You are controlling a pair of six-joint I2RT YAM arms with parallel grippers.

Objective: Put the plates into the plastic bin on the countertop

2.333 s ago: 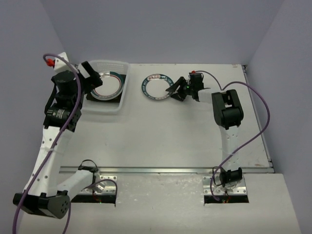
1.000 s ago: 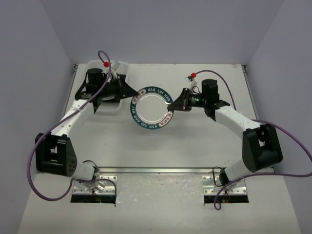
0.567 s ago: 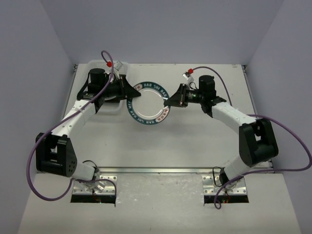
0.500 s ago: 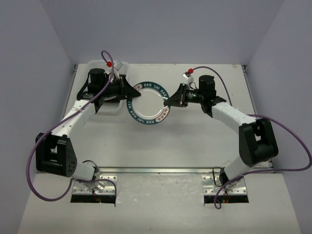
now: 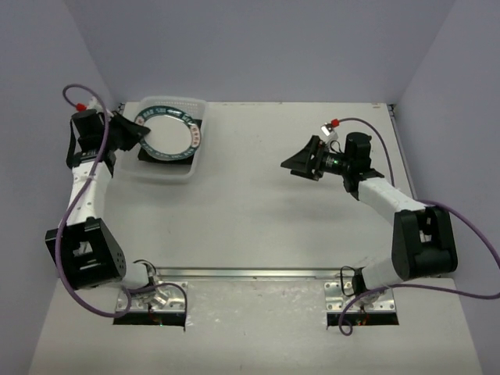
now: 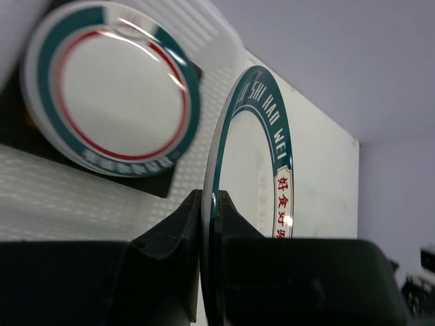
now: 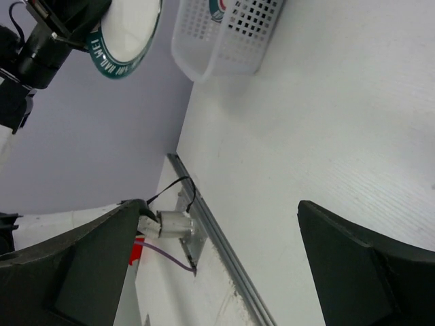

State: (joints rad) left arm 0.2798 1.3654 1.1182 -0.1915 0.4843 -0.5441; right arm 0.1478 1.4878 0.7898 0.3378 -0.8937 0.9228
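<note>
The left hand (image 5: 137,133) grips a round white plate with a teal lettered rim (image 5: 166,130) by its edge. It is tilted above the translucent white plastic bin (image 5: 176,173) at the far left of the white desk (image 5: 258,226), where another round plate with a teal-and-red rim (image 6: 109,112) lies. The right hand (image 5: 301,164) hovers mid-desk, spread wide and empty. The step appears to be placement; next the plate needs levelling, lowering onto the one below, and release.

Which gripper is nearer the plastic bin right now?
Left. The left gripper holds a plate over the plastic bin; the right gripper is open above the countertop, well off to the bin's right.
</note>
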